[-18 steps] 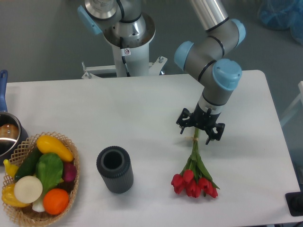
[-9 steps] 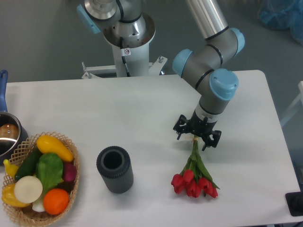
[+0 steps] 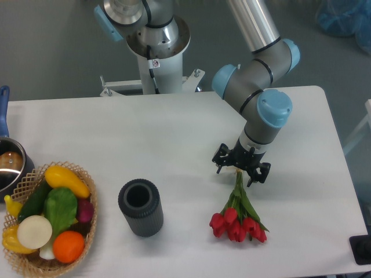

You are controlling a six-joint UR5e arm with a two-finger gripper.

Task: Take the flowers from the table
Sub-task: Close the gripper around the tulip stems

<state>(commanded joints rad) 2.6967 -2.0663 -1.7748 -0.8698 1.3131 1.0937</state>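
Observation:
The flowers [image 3: 238,215], a bunch of red tulips with green stems, lie on the white table [image 3: 145,139] at the front right, blooms toward the front edge and stems pointing back. My gripper [image 3: 240,169] hangs straight over the stem ends, its black fingers [image 3: 223,160] spread to either side of the stems. The jaws stand open and do not close on the stems. The top of the stems is hidden under the gripper.
A dark ribbed cylinder vase [image 3: 141,207] stands upright left of the flowers. A wicker basket [image 3: 87,191] of colourful vegetables sits at the front left. A pot [image 3: 8,165] with a blue handle is at the left edge. The robot base [image 3: 156,52] stands behind the table.
The gripper has moved a little left and down toward the stem ends, settling lower over them. The flowers have not moved.

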